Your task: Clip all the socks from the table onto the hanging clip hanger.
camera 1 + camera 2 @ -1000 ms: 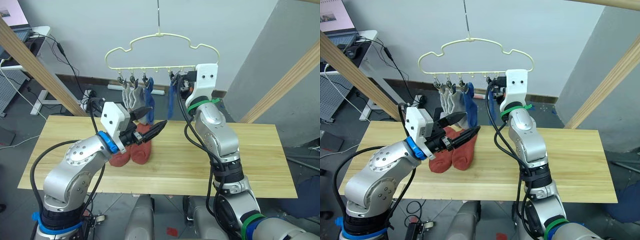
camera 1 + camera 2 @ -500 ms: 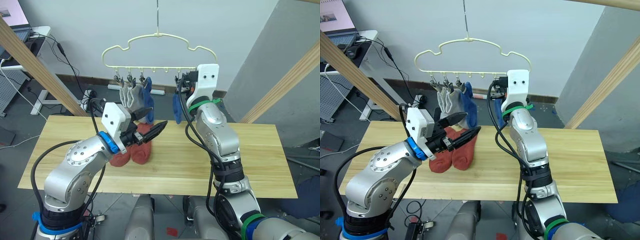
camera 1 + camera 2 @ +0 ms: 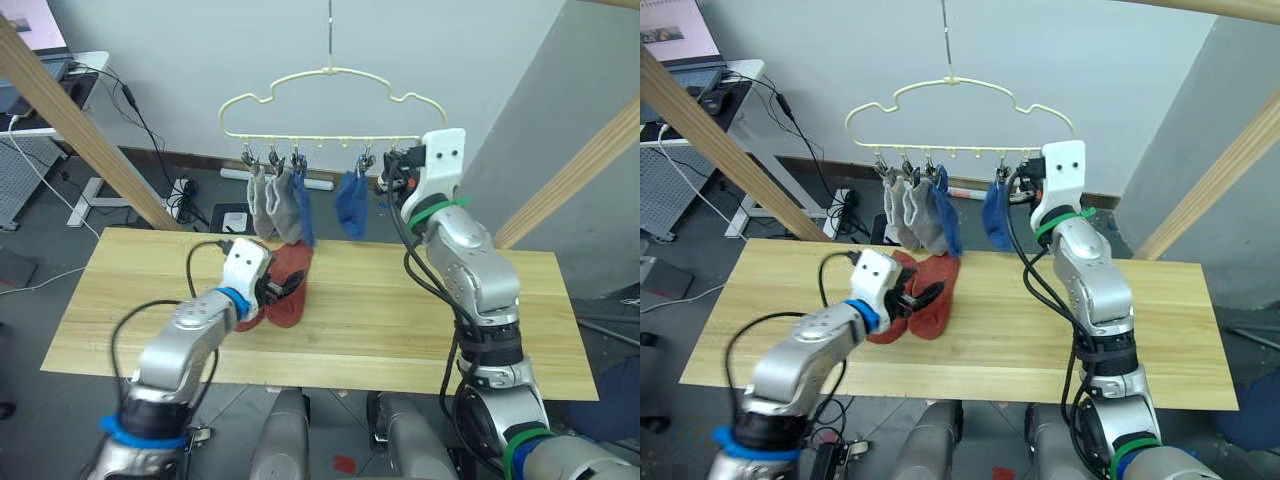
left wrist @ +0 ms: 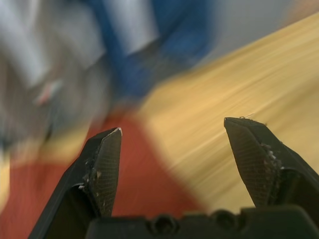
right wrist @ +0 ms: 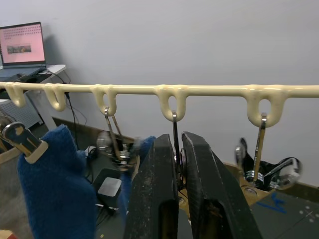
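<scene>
The pale yellow clip hanger (image 3: 330, 71) hangs above the table's (image 3: 480, 330) far edge. Two grey socks (image 3: 272, 203) and a blue sock (image 3: 301, 208) hang from its left clips. Another blue sock (image 3: 350, 206) hangs near the middle. Two rust-red socks (image 3: 289, 300) lie side by side on the planks. My left gripper (image 3: 288, 285) is above the red socks, open, its fingers (image 4: 106, 164) spread over the red fabric (image 4: 144, 194). Up at the hanger's right end, my right gripper (image 5: 178, 144) is shut on a metal clip (image 5: 174, 130), right of the blue sock (image 5: 55, 184).
Slanted wooden beams stand at the left (image 3: 90, 130) and the right (image 3: 570, 180) of the table. A desk with a laptop (image 3: 685, 40) is at the back left, with cables on the floor behind the table.
My left gripper has dropped toward the red socks. The middle blue sock now hangs apart from my right gripper, which is on a clip further right. The camera shifted.
</scene>
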Controlling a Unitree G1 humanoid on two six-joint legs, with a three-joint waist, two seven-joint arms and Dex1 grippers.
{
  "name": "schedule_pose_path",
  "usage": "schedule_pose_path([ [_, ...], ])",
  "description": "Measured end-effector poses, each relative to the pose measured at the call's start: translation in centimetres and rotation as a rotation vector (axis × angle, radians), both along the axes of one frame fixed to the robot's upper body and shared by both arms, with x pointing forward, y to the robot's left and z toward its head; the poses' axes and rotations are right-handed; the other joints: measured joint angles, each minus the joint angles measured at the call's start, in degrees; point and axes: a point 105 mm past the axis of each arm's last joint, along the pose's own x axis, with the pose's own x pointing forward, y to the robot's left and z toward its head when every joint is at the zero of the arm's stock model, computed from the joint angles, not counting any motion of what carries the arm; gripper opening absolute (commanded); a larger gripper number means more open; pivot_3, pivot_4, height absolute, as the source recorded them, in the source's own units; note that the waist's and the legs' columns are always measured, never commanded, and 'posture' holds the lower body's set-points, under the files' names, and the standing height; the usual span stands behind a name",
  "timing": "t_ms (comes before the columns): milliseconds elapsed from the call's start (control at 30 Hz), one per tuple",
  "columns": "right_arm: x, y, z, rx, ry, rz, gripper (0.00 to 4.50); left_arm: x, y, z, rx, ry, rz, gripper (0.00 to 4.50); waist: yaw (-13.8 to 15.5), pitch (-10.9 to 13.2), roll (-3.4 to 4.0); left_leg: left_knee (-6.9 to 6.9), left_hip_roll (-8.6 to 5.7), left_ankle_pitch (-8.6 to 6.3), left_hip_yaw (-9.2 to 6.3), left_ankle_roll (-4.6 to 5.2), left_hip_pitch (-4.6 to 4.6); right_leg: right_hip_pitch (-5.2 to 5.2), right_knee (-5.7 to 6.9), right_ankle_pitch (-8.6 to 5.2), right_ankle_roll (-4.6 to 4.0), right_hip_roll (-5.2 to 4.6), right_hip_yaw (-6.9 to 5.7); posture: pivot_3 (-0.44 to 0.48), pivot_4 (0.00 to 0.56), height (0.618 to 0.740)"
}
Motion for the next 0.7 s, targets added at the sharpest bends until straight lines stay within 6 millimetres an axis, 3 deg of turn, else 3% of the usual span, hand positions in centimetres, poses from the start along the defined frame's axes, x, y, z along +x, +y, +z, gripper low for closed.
schedule_pose_path([
  [200, -0.6, -0.6, 0.1, 0.017, 0.026, -0.011, 0.01, 3.3, 0.1, -1.3, 0.112, -0.026, 0.021, 3.63, 0.19, -0.02, 0.01, -0.01, -0.02, 0.0, -0.02, 0.0, 0.01, 0.02, 0.02, 0.0, 0.0, -0.02, -0.02, 0.141, 0.314, 0.74],
  [300, -1.1, -0.6, -0.1, 0.022, 0.033, -0.011, 0.01, 4.2, -0.2, -2.5, 0.148, -0.01, 0.007, 3.63, 0.15, -0.03, 0.0, 0.0, -0.07, 0.0, 0.0, 0.0, 0.0, 0.03, -0.01, 0.0, 0.0, -0.06, -0.02, 0.13, 0.315, 0.74],
  [433, -1.3, -0.6, -0.1, 0.021, 0.043, -0.017, 0.01, 4.7, -0.4, -2.7, 0.189, -0.016, -0.03, 3.63, 0.01, -0.05, 0.0, 0.0, -0.08, 0.0, -0.03, 0.0, 0.06, 0.12, 0.02, 0.0, 0.0, -0.08, -0.05, 0.125, 0.315, 0.74],
  [533, -1.4, -0.6, -0.1, 0.022, 0.047, -0.018, 0.0, 4.5, -0.5, -2.9, 0.199, -0.007, -0.06, 3.04, -0.15, -0.09, 0.01, 0.02, -0.06, 0.01, -0.03, 0.01, 0.09, 0.19, 0.02, 0.0, 0.0, -0.1, -0.1, 0.125, 0.315, 0.74],
  [700, -1.4, -0.7, -0.1, 0.024, 0.052, -0.023, 0.0, 3.6, -0.7, -3.3, 0.252, -0.015, -0.122, 1.58, -0.36, -0.17, 0.01, 0.04, -0.07, 0.01, -0.03, 0.02, 0.1, 0.23, 0.02, 0.0, 0.0, -0.13, -0.1, 0.138, 0.318, 0.74],
])
